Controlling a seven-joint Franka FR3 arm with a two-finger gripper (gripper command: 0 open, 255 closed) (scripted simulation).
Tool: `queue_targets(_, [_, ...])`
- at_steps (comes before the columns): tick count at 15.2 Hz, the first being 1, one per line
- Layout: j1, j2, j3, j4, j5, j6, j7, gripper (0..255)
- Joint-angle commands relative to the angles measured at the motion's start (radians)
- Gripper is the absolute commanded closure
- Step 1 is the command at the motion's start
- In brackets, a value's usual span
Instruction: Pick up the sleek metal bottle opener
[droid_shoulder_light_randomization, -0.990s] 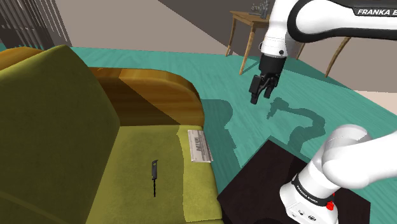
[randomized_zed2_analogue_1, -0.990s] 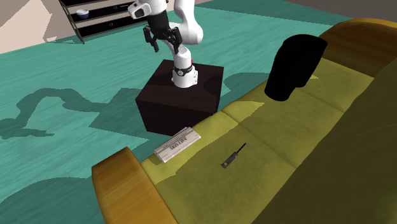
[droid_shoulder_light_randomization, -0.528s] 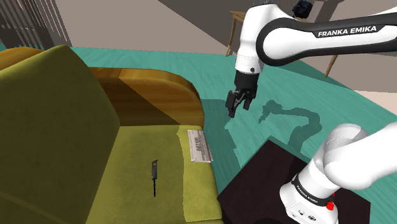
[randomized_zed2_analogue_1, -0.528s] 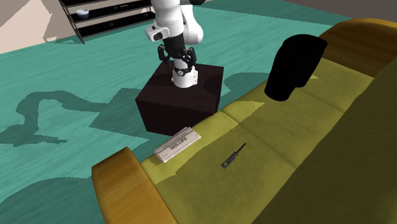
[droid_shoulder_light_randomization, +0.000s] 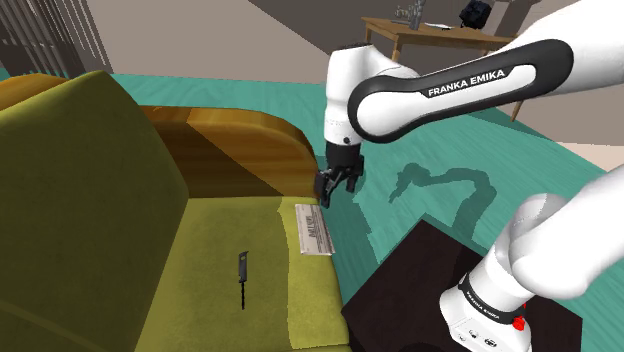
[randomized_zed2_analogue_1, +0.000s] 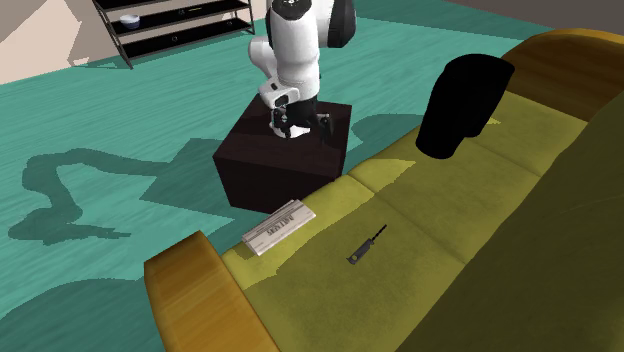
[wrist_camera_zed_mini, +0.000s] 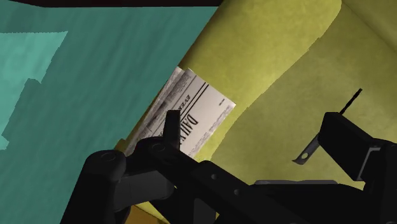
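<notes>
Your pincer hangs released, fingers apart ready to straddle, over the newspaper at mid-frame in the shoulder view. The bottle opener lies flat on the sofa seat, lower left, well apart from it.

An olive-green sofa with a brown armrest takes up the left half of the shoulder view. On it, a dark bottle opener lies low and left of centre. A folded newspaper lies at the front edge near the frame's middle, well apart from the opener. In the second exterior view, a black shape sits on the sofa at upper right.
</notes>
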Motion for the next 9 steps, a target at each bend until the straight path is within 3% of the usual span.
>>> queue_targets(1, [0.007, 0.076, 0.03, 0.028, -0.014, 0.046, 0.036, 0])
queue_targets(9, [0.05, 0.393, 0.109, 0.198, -0.138, 0.162, 0.2, 0])
